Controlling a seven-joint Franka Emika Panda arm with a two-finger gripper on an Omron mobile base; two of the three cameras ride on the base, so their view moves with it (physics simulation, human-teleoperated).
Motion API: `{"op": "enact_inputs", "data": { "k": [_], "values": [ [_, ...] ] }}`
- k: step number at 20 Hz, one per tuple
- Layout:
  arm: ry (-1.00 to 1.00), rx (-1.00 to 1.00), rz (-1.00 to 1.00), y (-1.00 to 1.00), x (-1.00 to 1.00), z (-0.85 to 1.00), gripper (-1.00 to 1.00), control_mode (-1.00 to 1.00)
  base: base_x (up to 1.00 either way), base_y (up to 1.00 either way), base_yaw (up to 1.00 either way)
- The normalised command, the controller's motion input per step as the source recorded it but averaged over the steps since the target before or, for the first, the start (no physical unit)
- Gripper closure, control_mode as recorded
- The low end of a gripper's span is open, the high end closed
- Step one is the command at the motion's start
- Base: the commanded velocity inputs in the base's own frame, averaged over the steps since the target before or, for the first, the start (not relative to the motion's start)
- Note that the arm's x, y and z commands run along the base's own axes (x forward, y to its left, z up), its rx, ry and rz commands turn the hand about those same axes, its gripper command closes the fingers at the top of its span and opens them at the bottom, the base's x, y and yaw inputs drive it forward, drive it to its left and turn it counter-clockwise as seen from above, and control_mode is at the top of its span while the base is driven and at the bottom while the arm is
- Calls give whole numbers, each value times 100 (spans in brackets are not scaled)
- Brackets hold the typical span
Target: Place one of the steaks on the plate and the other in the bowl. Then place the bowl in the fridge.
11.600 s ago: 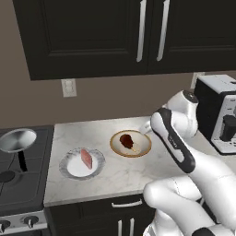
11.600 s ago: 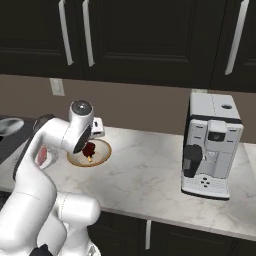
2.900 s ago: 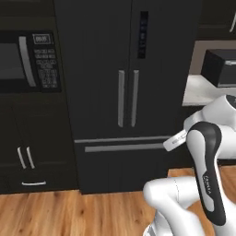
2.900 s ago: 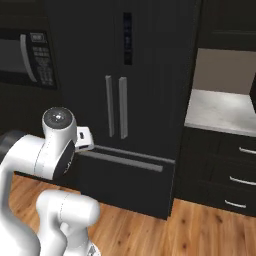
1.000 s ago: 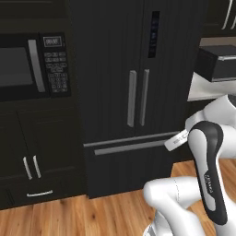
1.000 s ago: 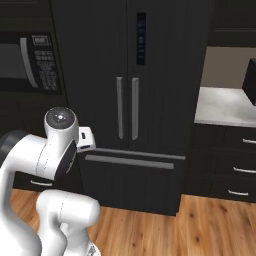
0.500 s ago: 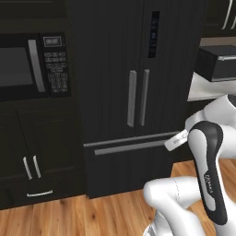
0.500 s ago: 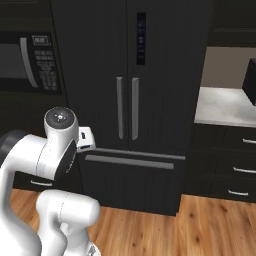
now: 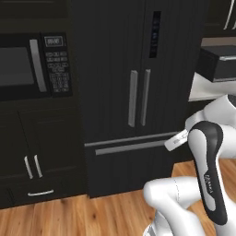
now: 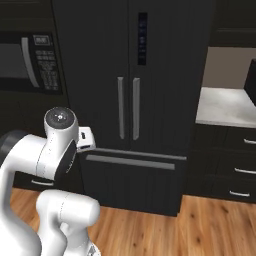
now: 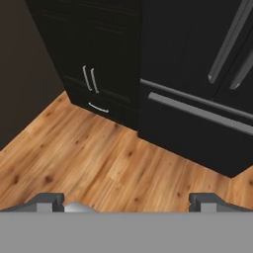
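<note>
Two doors of the tall black fridge [image 9: 138, 92] face you, shut
Your tool [image 11: 127, 200] is spread, empty; bowl unstowed

You're facing a black fridge [image 9: 124, 92] with long grey handles [image 9: 132, 98] and a grey drawer bar; beside it a black microwave [image 9: 34, 64] with a pale keypad, the floor [image 11: 99, 163] is warm orange-brown wood grain, and the counter [image 10: 222, 107] is light grey marbled
</note>
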Motion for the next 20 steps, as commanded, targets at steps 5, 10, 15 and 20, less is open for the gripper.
{"op": "enact_inputs", "data": {
  "k": [5,10,15,20],
  "values": [
    [0,0,0,0,0,0,-100,100,0,0,8],
    [0,0,0,0,0,0,-100,100,0,0,2],
    [0,0,0,0,0,0,-100,100,0,0,0],
    [0,0,-6,-6,21,0,-100,-100,0,0,0]
  ]
}}
